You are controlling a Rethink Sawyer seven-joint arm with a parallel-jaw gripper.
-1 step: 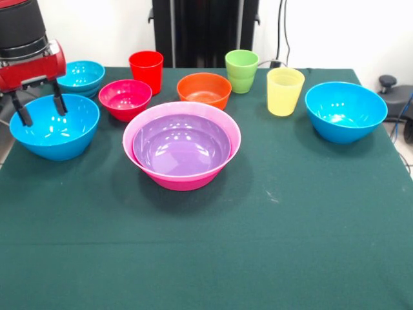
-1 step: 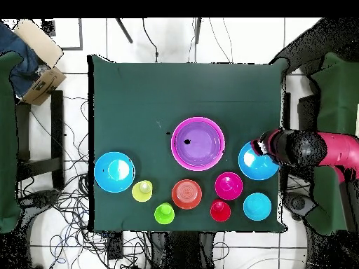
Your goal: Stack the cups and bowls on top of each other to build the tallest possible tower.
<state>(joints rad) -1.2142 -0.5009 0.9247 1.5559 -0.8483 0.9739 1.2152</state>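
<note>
Hanging over the near rim of a blue bowl (image 1: 54, 127), the claw (image 1: 40, 108) with its two dark fingers (image 1: 59, 100) spread apart, released, gripping nothing; whether a fingertip is grazing the rim, impossible to tell. Arm body being cut off by the frame's top and left edges in the front view, and in the overhead view covering one edge of that same bowl (image 2: 255, 162). Sitting well off to the claw's side, toward the table's middle, the tower (image 1: 181, 144): the pink bowl (image 1: 182, 177) cradling the wide purple bowl (image 1: 181, 143), most of the purple wall being hidden inside. Lying far across the table from the claw, the second blue bowl (image 1: 346, 111). Resting nearer, beside the tower, the orange bowl (image 1: 204, 90) and magenta-red bowl (image 1: 125, 99). Peeking out just behind the claw, the cyan bowl (image 1: 82, 77), partly masked by the arm. Standing further along, the yellow cup (image 1: 284, 92), green cup (image 1: 242, 71) and red cup (image 1: 146, 72).
</note>
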